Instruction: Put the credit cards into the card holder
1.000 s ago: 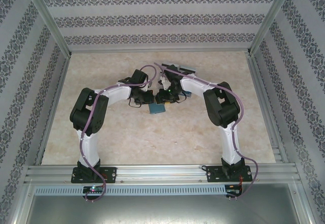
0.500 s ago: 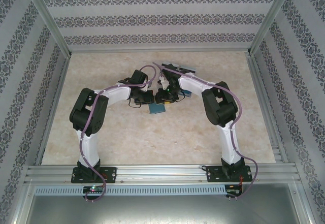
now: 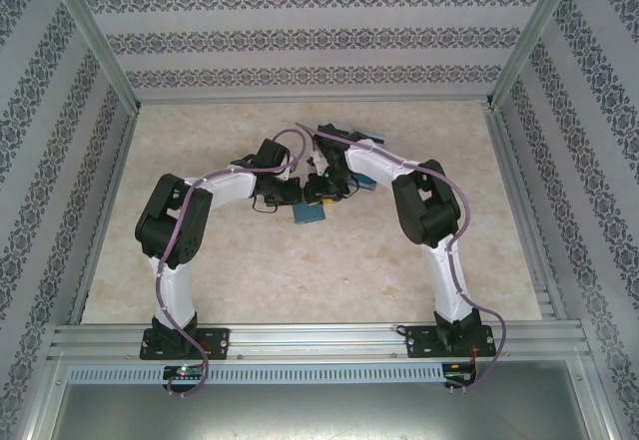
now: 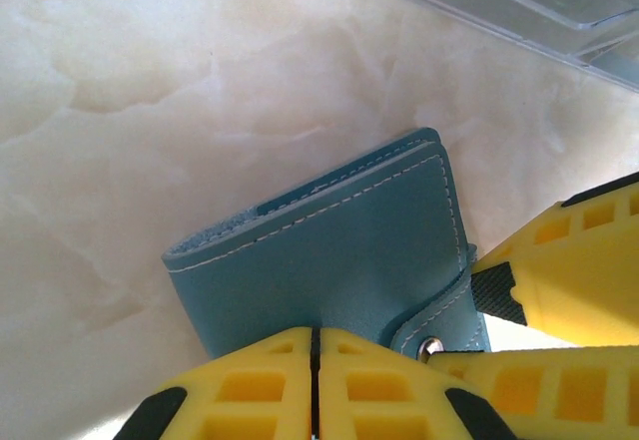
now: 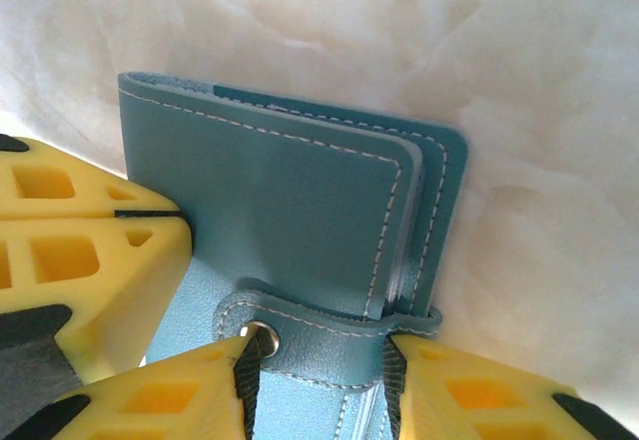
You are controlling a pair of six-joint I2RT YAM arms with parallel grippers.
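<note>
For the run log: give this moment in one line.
left gripper shut on holder | right gripper astride strap | holder folded shut

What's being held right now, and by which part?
The card holder: left end effector pinches one cover edge, right end effector straddles the snap strap.

I'd say the slate-blue folding card holder [image 4: 349, 250] is matt soft leather, pale stitching, shiny metal snap stud [image 5: 262, 333]; cream marble-look tabletop [image 4: 150, 111] looks smooth, slightly glossy.

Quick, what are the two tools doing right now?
Left tool: closed, pinching the card holder.
Right tool: part open, astride the card holder's snap strap.
</note>
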